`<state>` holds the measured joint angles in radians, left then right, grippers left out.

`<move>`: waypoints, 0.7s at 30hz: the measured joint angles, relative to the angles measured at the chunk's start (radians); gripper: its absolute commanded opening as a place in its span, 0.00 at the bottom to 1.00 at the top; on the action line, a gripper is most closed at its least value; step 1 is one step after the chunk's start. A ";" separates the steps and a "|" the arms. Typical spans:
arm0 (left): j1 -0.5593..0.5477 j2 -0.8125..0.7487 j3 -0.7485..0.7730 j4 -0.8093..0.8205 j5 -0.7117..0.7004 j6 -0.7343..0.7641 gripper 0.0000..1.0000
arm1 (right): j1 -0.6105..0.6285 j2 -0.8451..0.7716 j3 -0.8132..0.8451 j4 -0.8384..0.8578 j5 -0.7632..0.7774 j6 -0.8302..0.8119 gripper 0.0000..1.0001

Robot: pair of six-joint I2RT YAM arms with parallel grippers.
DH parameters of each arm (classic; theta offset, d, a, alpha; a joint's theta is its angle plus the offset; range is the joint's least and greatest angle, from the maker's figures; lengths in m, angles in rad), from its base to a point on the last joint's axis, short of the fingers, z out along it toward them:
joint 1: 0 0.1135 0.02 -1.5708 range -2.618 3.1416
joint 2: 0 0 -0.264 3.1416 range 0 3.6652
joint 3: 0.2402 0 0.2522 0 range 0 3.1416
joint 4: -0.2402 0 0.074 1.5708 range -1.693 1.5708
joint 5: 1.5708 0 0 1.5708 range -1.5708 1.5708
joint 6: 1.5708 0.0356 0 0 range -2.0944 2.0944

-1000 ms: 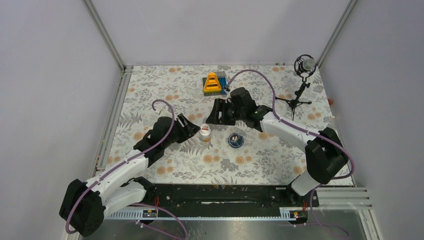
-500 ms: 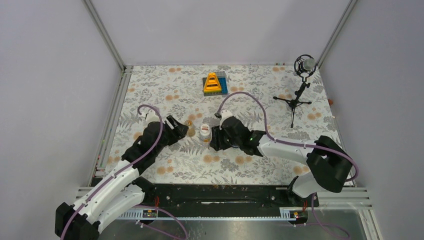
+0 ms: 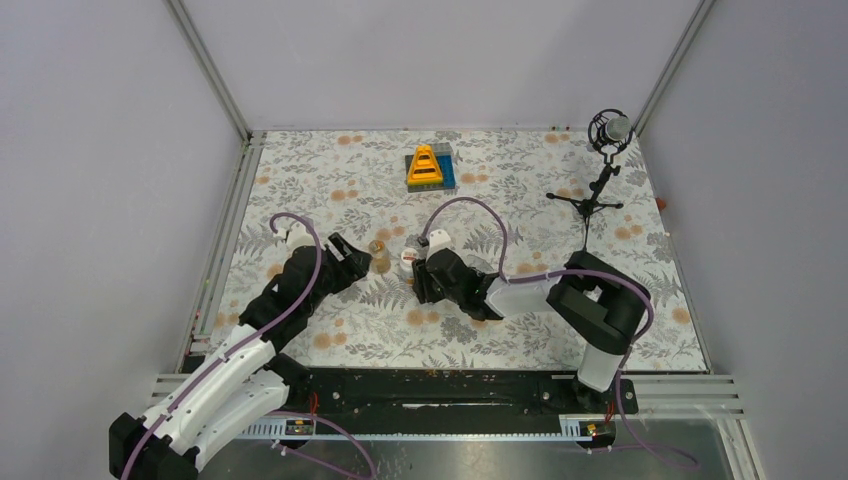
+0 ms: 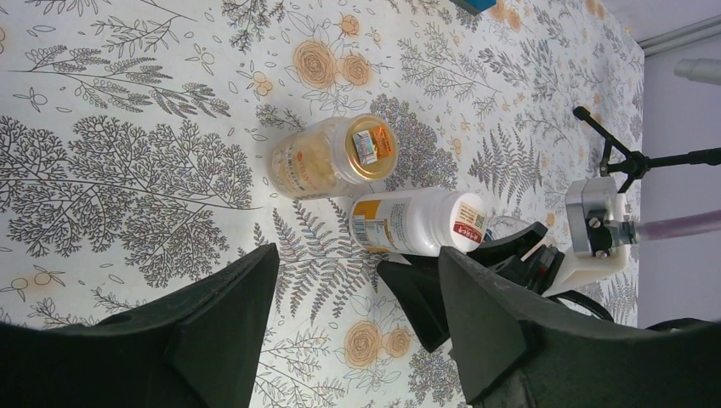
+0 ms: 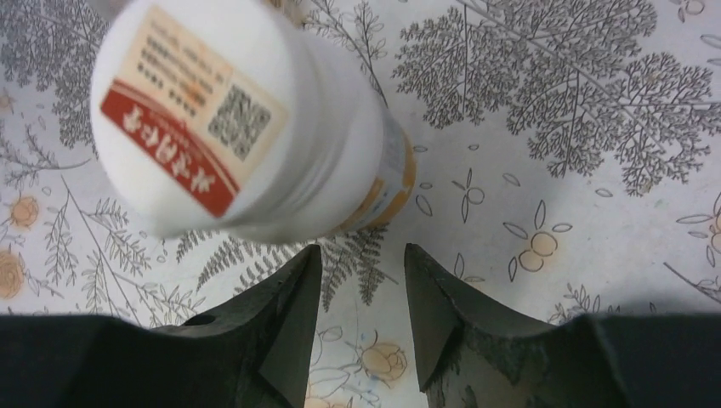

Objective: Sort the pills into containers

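Observation:
The white bottle (image 3: 407,259) with a red label stands upright mid-table, and the amber bottle (image 3: 379,256) stands just left of it. Both show in the left wrist view, the amber one (image 4: 336,157) and the white one (image 4: 421,223). My left gripper (image 3: 358,262) is open and empty just left of the amber bottle, its jaws wide in its wrist view (image 4: 357,297). My right gripper (image 3: 420,278) is low, open and empty, its tips just short of the white bottle (image 5: 238,127) in its wrist view (image 5: 361,289). The blue dish is hidden under the right arm. No pills are visible.
A yellow triangular toy (image 3: 425,165) on a grey-blue base stands at the back centre. A microphone on a tripod (image 3: 603,170) stands at the back right. The floral mat (image 3: 300,180) is walled on three sides.
My right gripper has swung from behind the white bottle down to its near-right side, and the arm now covers the blue dish. My left gripper has drawn back slightly, beside the amber bottle.

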<state>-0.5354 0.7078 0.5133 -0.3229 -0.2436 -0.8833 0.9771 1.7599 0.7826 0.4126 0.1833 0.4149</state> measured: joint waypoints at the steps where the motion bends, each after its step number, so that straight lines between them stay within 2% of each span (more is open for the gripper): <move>1: 0.000 0.000 0.000 0.000 -0.001 0.000 0.70 | 0.000 0.011 0.000 0.016 0.012 0.000 0.48; 11: 0.000 0.000 0.000 -0.011 -0.006 0.000 0.72 | 0.000 0.125 0.123 0.038 0.122 -0.006 0.45; 13: 0.000 0.000 0.000 -0.021 -0.011 0.000 0.72 | 0.000 0.149 0.164 0.015 0.136 -0.005 0.40; 18: 0.003 -0.008 0.000 -0.043 -0.029 -0.001 0.73 | -0.033 0.232 0.330 -0.101 0.110 0.031 0.38; 19: 0.004 -0.011 0.000 -0.043 -0.032 -0.001 0.73 | -0.050 0.245 0.359 -0.124 0.100 0.037 0.33; 21: 0.006 -0.014 0.000 -0.043 -0.039 0.000 0.73 | -0.084 0.266 0.399 -0.161 0.084 0.043 0.32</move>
<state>-0.5293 0.6937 0.5129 -0.3660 -0.2821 -0.8837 0.8936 2.0254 1.1816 0.2520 0.2668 0.4580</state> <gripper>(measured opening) 0.723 0.351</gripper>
